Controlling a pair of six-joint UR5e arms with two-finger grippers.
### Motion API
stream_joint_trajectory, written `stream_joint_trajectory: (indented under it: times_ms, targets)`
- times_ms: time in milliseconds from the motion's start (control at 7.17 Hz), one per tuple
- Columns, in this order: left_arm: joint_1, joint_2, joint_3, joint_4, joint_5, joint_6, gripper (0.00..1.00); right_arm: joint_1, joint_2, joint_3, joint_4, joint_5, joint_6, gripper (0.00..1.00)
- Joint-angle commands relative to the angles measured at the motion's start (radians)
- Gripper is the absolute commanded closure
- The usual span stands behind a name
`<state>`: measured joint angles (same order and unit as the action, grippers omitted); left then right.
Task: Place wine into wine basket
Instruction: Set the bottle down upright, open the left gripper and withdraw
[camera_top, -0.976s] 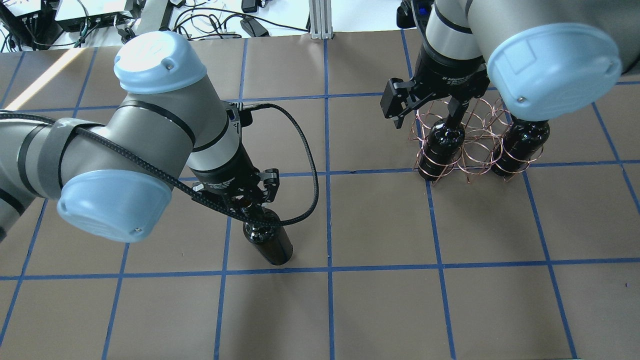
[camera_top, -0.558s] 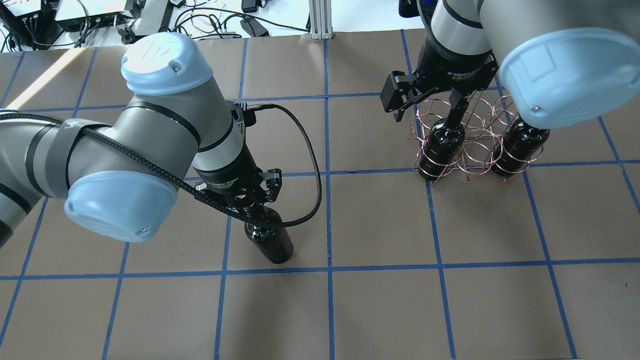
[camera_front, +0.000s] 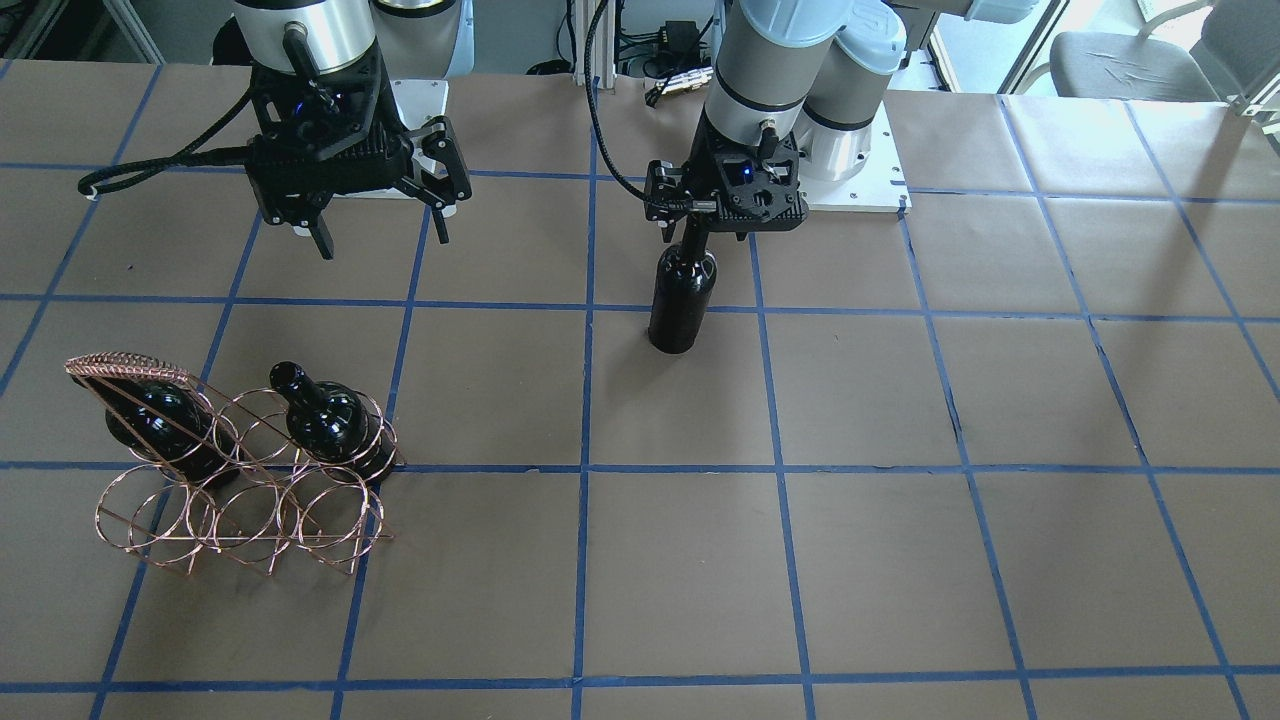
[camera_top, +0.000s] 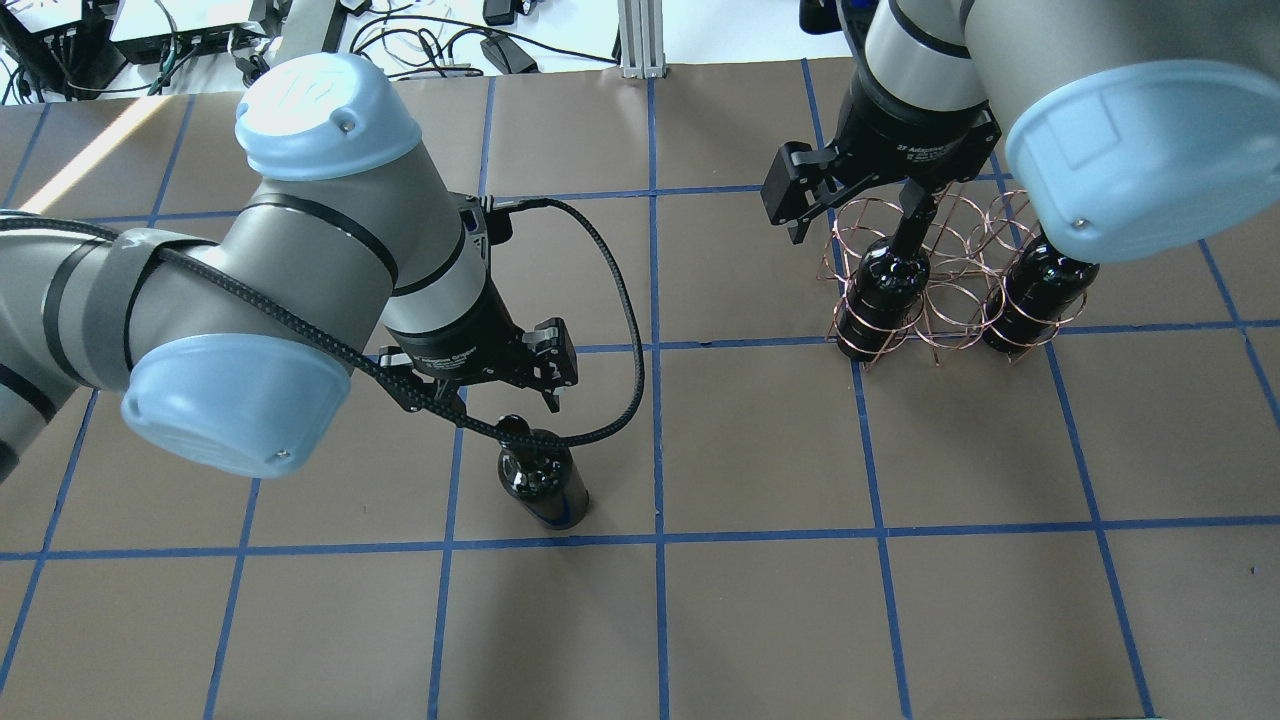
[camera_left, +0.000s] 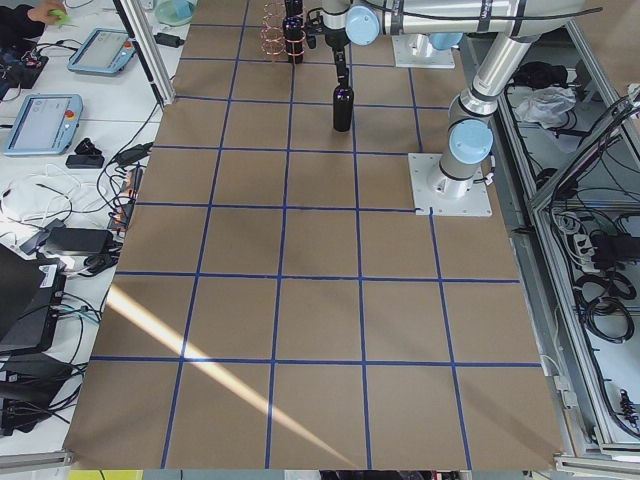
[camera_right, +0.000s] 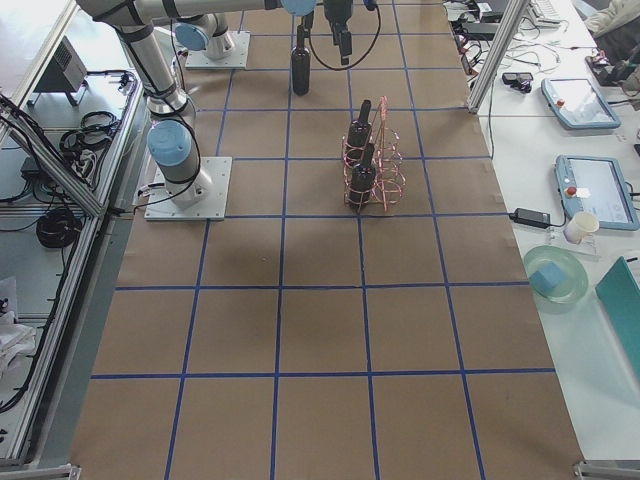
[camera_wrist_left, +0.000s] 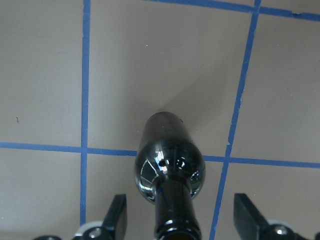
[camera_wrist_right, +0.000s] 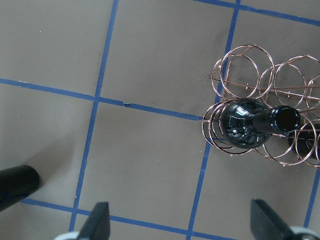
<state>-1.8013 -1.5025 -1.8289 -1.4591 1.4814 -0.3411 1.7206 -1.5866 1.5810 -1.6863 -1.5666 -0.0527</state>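
Note:
A dark glass wine bottle (camera_top: 540, 480) stands upright on the brown table, also in the front view (camera_front: 682, 300). My left gripper (camera_top: 485, 395) is open, its fingers (camera_wrist_left: 117, 217) spread wide on either side of the bottle's neck (camera_wrist_left: 175, 210) without touching it. The copper wire wine basket (camera_front: 125, 367) stands at the right in the overhead view (camera_top: 940, 340). It holds two alike bottles, one (camera_top: 885, 290) near the open right gripper and another (camera_top: 1040, 290). My right gripper (camera_top: 855, 215) hangs open and empty above the basket.
Blue tape lines grid the brown table paper. Cables and electronics lie beyond the far edge (camera_top: 420, 40). The left arm's black cable (camera_top: 620, 330) loops out beside the standing bottle. Several basket rings (camera_front: 240, 520) are empty.
My left gripper has opened, let go of the bottle's neck and pulled back a little. The bottle still stands upright. My right gripper has lifted slightly above the basket.

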Motion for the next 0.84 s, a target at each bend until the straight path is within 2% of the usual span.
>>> stream_joint_trajectory:
  times_ms: [0,279,418,697]
  targets:
    - [0.069,0.004,0.089,-0.046,0.013,0.02,0.0,-0.009,0.0,-0.007,0.006,-0.012,0.001,0.0]
    - [0.306,0.019,0.148,-0.095,0.008,0.257,0.0,-0.022,0.005,-0.013,0.01,-0.012,0.017,0.0]
    - [0.376,0.024,0.155,-0.092,0.003,0.328,0.0,-0.048,0.005,-0.013,0.035,-0.004,0.005,0.0]
    - [0.393,0.03,0.2,-0.118,0.016,0.327,0.0,-0.092,-0.006,-0.013,0.046,0.031,0.014,0.0]
